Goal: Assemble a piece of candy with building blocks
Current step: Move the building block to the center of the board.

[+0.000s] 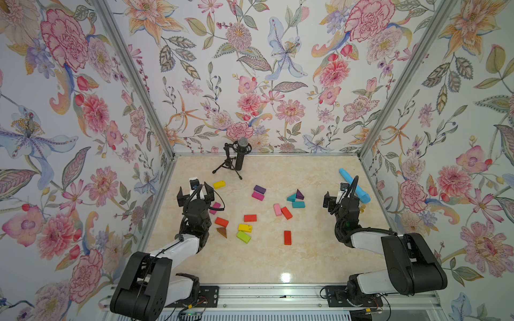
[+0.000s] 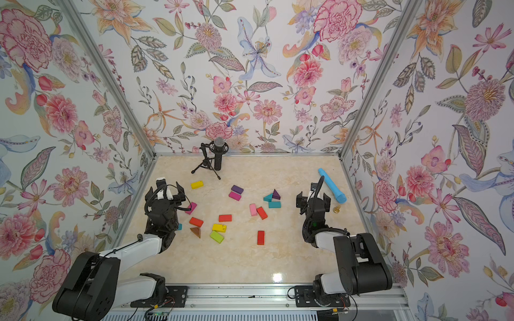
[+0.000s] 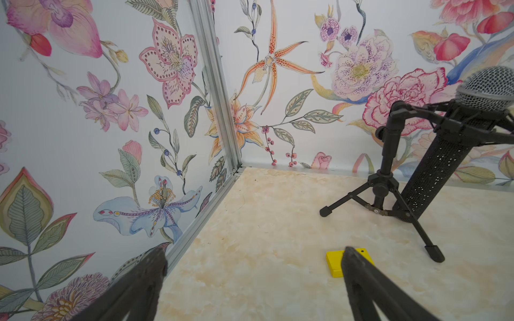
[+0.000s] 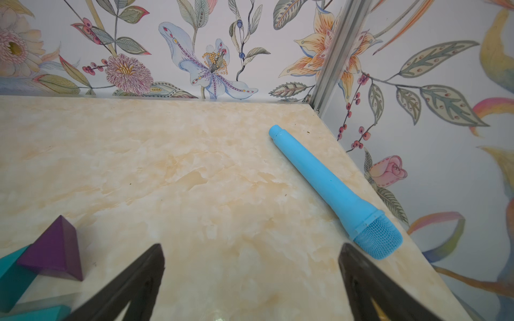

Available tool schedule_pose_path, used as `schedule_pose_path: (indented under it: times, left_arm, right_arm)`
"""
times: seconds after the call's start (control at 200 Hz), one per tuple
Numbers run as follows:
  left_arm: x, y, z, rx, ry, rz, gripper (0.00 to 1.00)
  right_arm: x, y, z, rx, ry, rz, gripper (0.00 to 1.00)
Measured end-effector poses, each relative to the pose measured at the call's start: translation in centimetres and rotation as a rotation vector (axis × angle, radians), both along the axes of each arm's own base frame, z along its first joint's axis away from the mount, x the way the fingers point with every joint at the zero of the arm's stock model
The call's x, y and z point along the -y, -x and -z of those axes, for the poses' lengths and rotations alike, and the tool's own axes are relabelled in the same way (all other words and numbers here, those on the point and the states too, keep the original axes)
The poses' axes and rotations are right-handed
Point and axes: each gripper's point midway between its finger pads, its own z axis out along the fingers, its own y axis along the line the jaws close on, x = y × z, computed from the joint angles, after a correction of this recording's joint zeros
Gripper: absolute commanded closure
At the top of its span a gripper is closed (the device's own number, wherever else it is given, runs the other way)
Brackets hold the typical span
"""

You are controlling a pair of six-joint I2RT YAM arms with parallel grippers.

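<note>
Nothing's built yet. The building blocks (image 1: 250, 218) lie loose across the middle of the counter (image 1: 278, 261), between the two arms, so either side can reach them. The left gripper (image 3: 253, 251) hangs spread wide and empty near a yellow brick (image 3: 335, 262). The right gripper (image 4: 251, 247) is just as wide and empty, with the purple triangle (image 4: 52, 250) off to one side. Looks like a ready pose to me.

tabletop (image 1: 264, 258): glossy marble-look slab, catches glare | building blocks (image 1: 287, 237): painted, smooth, mostly matt tbh | purple triangle (image 4: 52, 250): dull satin paint | blue toy microphone (image 4: 319, 178): matt, plastic-ish, moulded mesh head | black microphone (image 3: 485, 89): wire-mesh metal grille, perforated matt body | wallpaper (image 1: 250, 69): flat matt print | frame rail (image 3: 217, 91): brushed bare metal, looks like
</note>
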Motion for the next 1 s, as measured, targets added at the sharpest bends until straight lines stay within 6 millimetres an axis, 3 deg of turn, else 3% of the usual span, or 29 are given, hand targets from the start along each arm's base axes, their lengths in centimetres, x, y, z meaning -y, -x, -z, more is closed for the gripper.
schedule_pose_path:
  times: [0.09,0.155,0.23,0.295,0.36,0.47,0.6,0.806,1.001]
  left_arm:
    - [1.5,-1.2,-1.8,-0.034,0.080,0.050,0.01]
    - [2.7,-2.0,-2.0,-0.080,0.145,0.102,0.01]
    - [4.5,-3.0,-0.9,-0.166,0.210,0.176,0.01]
    - [6.3,-4.0,1.2,-0.267,0.257,0.241,0.01]
    - [7.5,-4.5,4.2,-0.382,0.284,0.275,0.01]
    - [8.3,-4.2,10.0,-0.587,0.292,0.281,0.01]
    - [9.3,-4.0,14.2,-0.737,0.295,0.294,0.01]
    - [13.3,-5.6,15.1,-0.780,0.293,0.382,0.01]
    - [14.3,-4.8,15.6,-0.785,0.322,0.426,0.01]
  right_arm:
    - [-1.7,0.0,-2.4,-0.008,0.012,-0.035,0.00]
    - [-3.4,0.0,-4.7,-0.015,-0.023,-0.077,0.00]
    - [-5.6,-0.3,-7.0,-0.030,-0.096,-0.139,0.00]
    - [-7.9,-0.8,-7.9,-0.070,-0.159,-0.199,0.00]
    - [-10.7,-1.0,-7.3,-0.136,-0.201,-0.269,0.00]
    - [-15.6,-0.2,-3.2,-0.307,-0.218,-0.389,0.00]
    - [-19.9,1.0,0.6,-0.470,-0.209,-0.502,0.00]
    - [-23.3,-0.1,1.1,-0.546,-0.277,-0.627,0.00]
    - [-27.5,-3.5,1.1,-0.590,-0.247,-0.752,0.00]
